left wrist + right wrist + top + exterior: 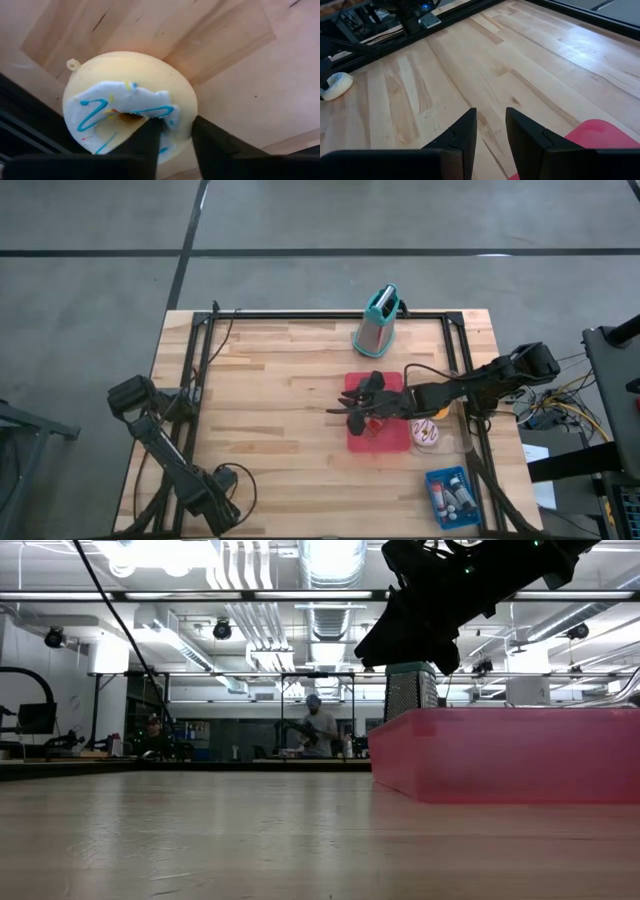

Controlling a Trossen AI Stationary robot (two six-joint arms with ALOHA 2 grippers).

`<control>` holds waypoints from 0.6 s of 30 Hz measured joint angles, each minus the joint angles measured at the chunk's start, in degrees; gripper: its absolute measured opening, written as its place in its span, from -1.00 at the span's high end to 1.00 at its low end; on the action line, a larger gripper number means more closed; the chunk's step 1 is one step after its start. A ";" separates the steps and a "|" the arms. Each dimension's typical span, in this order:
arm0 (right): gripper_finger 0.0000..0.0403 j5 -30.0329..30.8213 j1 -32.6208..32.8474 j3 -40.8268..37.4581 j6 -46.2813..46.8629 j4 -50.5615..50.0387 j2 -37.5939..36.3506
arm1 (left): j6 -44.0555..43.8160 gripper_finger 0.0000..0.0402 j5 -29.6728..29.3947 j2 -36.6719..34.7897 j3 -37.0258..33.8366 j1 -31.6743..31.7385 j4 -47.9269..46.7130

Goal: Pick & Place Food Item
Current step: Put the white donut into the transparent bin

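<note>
- The left gripper [172, 132] pinches the rim of a doughnut [115, 85], one finger [150, 142] at the hole and the other outside, seemingly a hold made for lifting.
- The doughnut, iced white with blue squiggles, lies flat on the wooden table [240, 75] near its left edge.
- The right gripper [490, 117] hovers above the red tray [600, 135], fingers slightly apart and empty, apparently waiting at the likely drop-off spot.
</note>
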 joint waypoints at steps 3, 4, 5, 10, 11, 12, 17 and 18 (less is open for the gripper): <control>0.52 0.00 0.00 0.00 0.01 0.00 0.00 | 0.10 0.69 0.02 0.00 0.00 0.00 -0.14; 0.52 0.00 0.00 0.00 0.02 0.00 0.00 | 0.26 0.77 0.00 0.00 0.00 0.00 -0.14; 0.53 0.00 0.00 0.00 0.02 0.00 0.00 | 0.26 0.84 -0.02 0.00 0.00 0.00 -0.12; 0.57 0.00 0.00 0.00 0.01 0.00 0.00 | 0.73 0.92 -0.18 0.00 0.00 0.00 -0.05; 0.57 0.00 0.00 0.00 0.01 0.00 0.00 | 0.90 0.90 -0.20 0.00 0.00 0.00 -0.05; 0.58 0.00 -0.02 0.00 0.02 0.00 0.00 | 0.90 0.87 -0.22 0.00 0.00 0.00 -0.05; 0.58 0.00 0.00 0.00 0.02 0.00 0.00 | 1.45 0.83 -0.19 -0.02 -0.01 0.00 0.06; 0.58 0.00 0.00 0.00 0.02 0.00 0.00 | 1.96 0.84 -0.17 -0.07 -0.01 0.00 0.06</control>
